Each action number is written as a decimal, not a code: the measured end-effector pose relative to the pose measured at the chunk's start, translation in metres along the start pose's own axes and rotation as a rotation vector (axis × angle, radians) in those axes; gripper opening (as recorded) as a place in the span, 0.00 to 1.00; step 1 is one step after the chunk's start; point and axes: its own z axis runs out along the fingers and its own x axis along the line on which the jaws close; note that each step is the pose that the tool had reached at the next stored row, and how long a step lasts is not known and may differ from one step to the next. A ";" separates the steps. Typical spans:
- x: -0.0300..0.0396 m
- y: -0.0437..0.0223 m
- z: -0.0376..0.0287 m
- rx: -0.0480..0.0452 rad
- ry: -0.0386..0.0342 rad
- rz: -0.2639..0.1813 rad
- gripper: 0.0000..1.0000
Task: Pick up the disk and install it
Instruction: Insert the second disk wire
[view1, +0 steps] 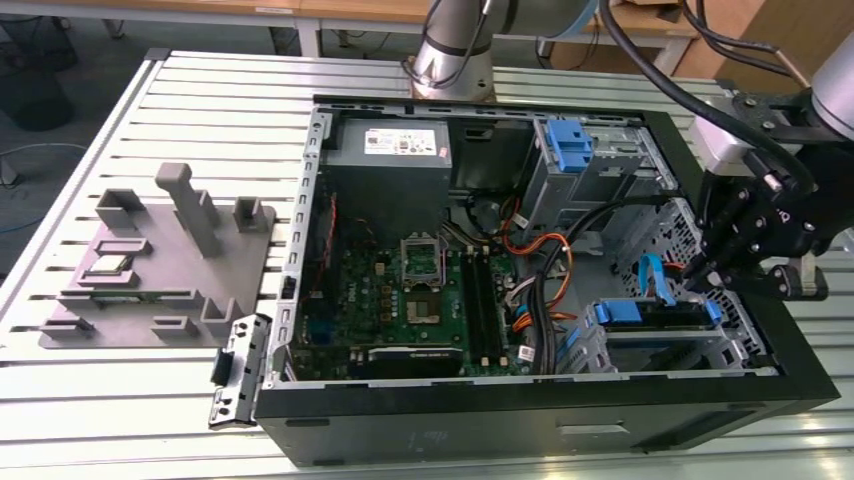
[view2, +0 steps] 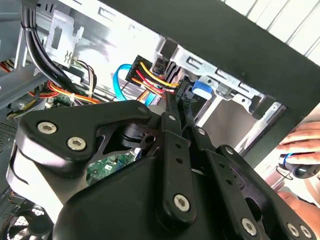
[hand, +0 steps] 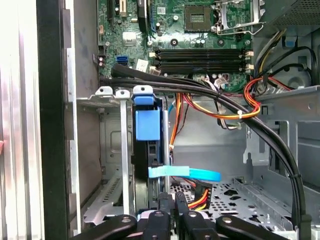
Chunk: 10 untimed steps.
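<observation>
The disk (view1: 650, 313), a dark drive in a bright blue carrier, stands on edge in the drive cage at the case's corner on the exterior view's right. Its blue carrier tab (hand: 147, 120) sits between the cage's metal rails in the first wrist view and shows again as the blue tab (view2: 200, 89) in the second. My gripper (view1: 703, 268) hangs just above that cage. Its two thin black fingers (hand: 166, 200) lie close together beside the disk's rear edge, near the power connector (view2: 150, 75). The gripper (view2: 178, 102) looks shut, with nothing seen between the fingers.
The open computer case (view1: 534, 420) holds a motherboard (view1: 400, 300), a grey power supply (view1: 390, 140) and a lone blue bracket (view1: 567, 145) in the far bay. Cable bundles (hand: 220, 107) and a blue ribbon cable (hand: 185, 173) cross beside the cage. A grey fixture (view1: 160, 260) stands outside. A hand (view2: 302, 142) rests beyond the case.
</observation>
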 end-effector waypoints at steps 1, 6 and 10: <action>0.0007 0.0019 -0.0001 0.0055 0.0000 0.000 0.16; 0.0047 0.0075 -0.0002 0.0169 0.0093 -0.001 0.16; 0.0058 0.0088 0.0033 0.0172 0.0134 -0.001 0.16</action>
